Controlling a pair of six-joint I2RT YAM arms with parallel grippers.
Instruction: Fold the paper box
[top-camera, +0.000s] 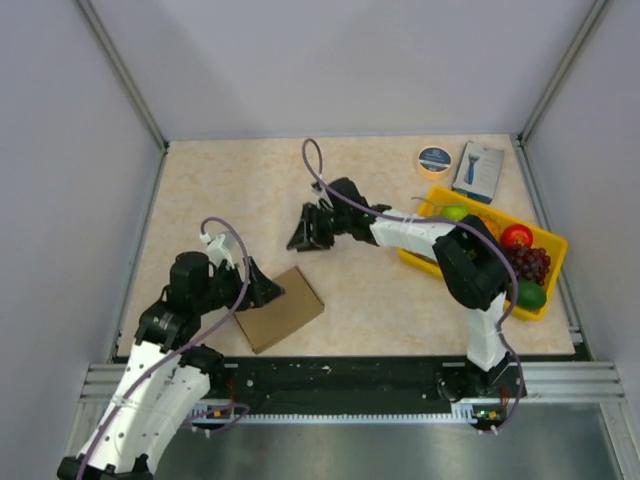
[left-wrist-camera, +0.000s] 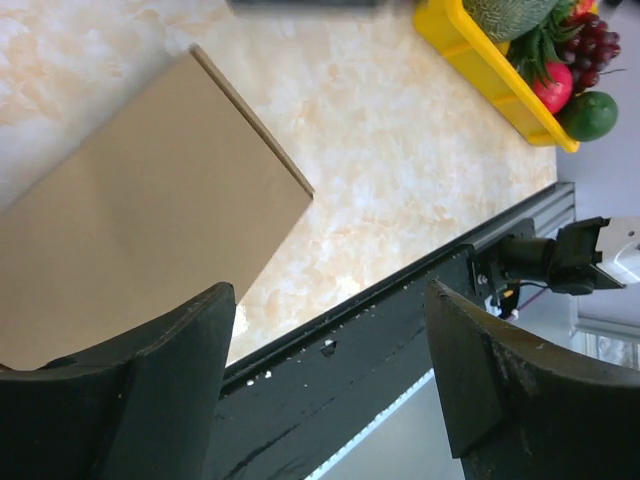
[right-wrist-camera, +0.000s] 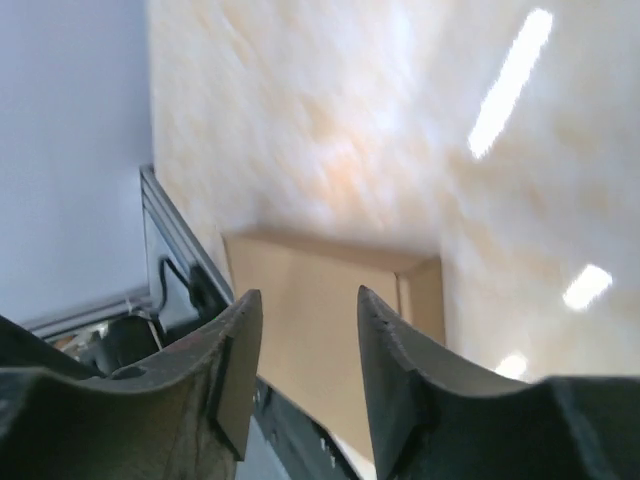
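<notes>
The left tool (top-camera: 268, 290) stands released, its two dark fingers spread wide with nothing between them. It hangs well above the near part of the pale marbled table (top-camera: 380, 290). Just beside this tool, on its right, lies the plain brown flat cardboard paper box (top-camera: 282, 312), resting on the table and turned cornerwise to the near edge. Its upper-left edge runs under the tool's tip, though the two do not touch. Farther from the bases and right of the box, the right tool (top-camera: 303, 232) hovers over bare table, well apart from the cardboard. Its fingers stand a narrow gap apart and clasp nothing. Beyond that tool's arm to the right sits a yellow plastic tray (top-camera: 535, 228) holding dark grapes (top-camera: 528, 265) and other fruit. A small tape roll (top-camera: 434, 160) and a blue-and-white retail carton (top-camera: 478, 170) lie behind the tray.
</notes>
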